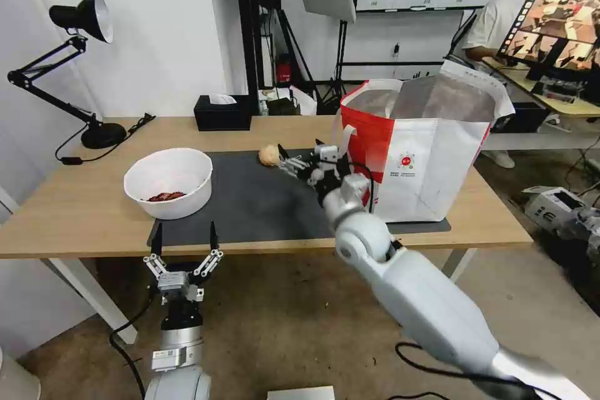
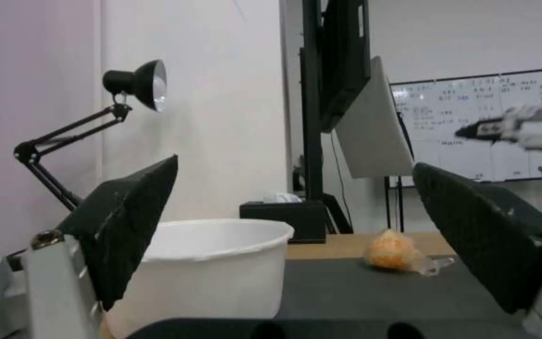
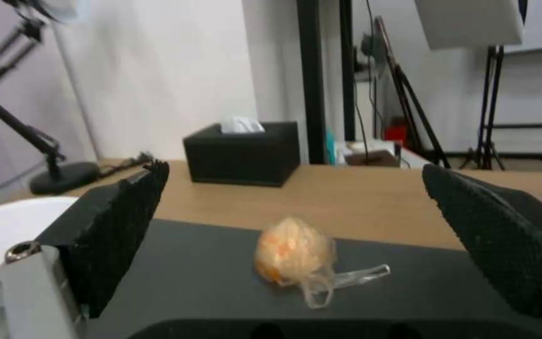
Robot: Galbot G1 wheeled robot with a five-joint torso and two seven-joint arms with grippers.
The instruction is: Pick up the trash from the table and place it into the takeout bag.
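A white bowl (image 1: 169, 181) with reddish scraps stands on the left end of the dark mat (image 1: 262, 206) on the table (image 1: 75, 212). A tan ball-like lump (image 1: 269, 154) lies at the mat's far edge, with a clear plastic bit (image 3: 346, 278) sticking out of it. My right gripper (image 1: 299, 153) is open just right of the lump, its fingers (image 3: 120, 226) spread wide either side of the lump (image 3: 293, 254) and short of it. Below the table's front edge, near the bowl (image 2: 214, 263), my left gripper (image 1: 185, 231) is open and holds nothing. The takeout bag (image 1: 425, 156) stands open at the right.
A black tissue box (image 1: 222, 112) and a black desk lamp (image 1: 94, 131) stand along the table's far edge. The bag sits close behind my right arm. A paler desk with a monitor (image 1: 556, 19) is off to the right.
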